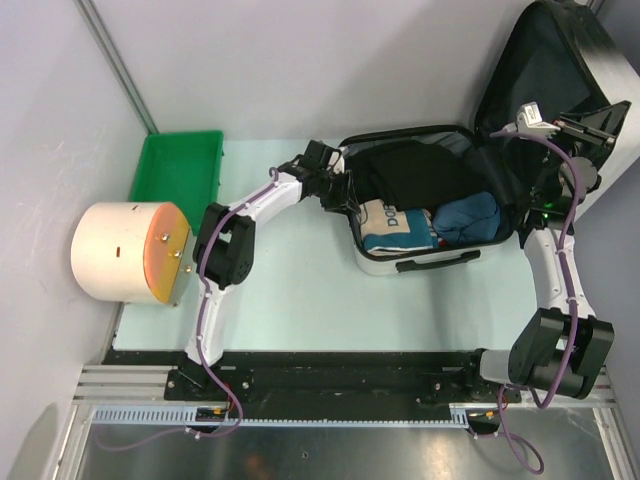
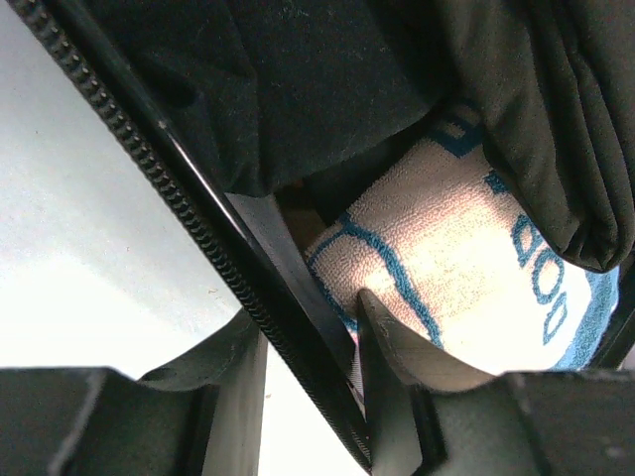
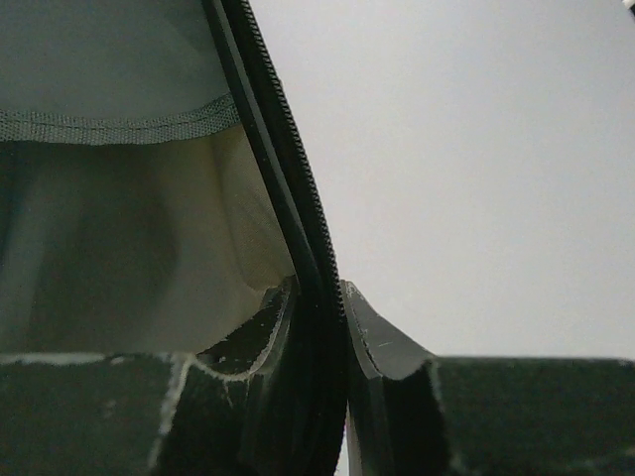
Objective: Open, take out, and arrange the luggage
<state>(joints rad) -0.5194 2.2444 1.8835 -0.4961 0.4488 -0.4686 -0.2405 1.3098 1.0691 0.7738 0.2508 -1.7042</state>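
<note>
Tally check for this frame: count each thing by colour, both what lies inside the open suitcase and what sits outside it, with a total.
Suitcase, black and white: 1
Black garment: 1
White towel with blue print: 1
Blue folded cloth: 1
Green tray: 1
Cream cylinder: 1
Total: 6

I see a pale green table [image 1: 300, 310], plain grey walls [image 1: 300, 60] behind and left of it, a metal post [image 1: 118, 68] at its far-left corner.
</note>
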